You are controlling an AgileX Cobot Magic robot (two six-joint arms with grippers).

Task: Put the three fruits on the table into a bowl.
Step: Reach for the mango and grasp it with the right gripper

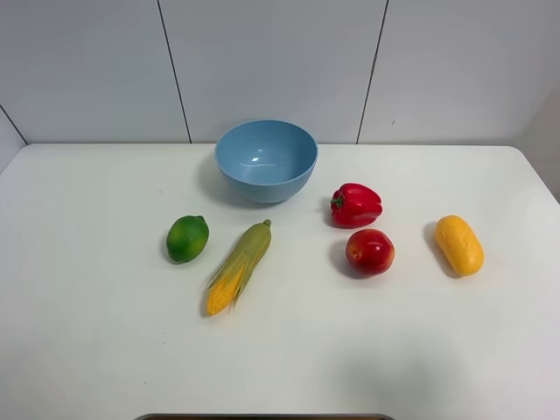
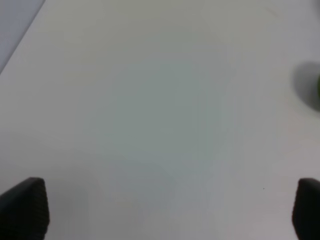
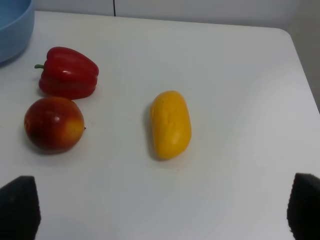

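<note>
Jaws of left gripper point(image 2: 165, 210) spread wide, holding nothing, over bare white table point(image 1: 87, 332); glossy round lime point(image 1: 187, 238) shows only as a blurred green sliver at its view's edge. Right gripper point(image 3: 162, 207) equally spread, empty. Left to right: lime, husked corn cob point(image 1: 238, 267), smooth light blue bowl point(image 1: 262, 179) at far centre, lobed red pepper point(image 1: 356, 205), round red apple point(image 1: 369, 252), oblong yellow mango point(image 1: 459, 245). Mango lies ahead of right gripper, well apart; apple to mango's left.
</note>
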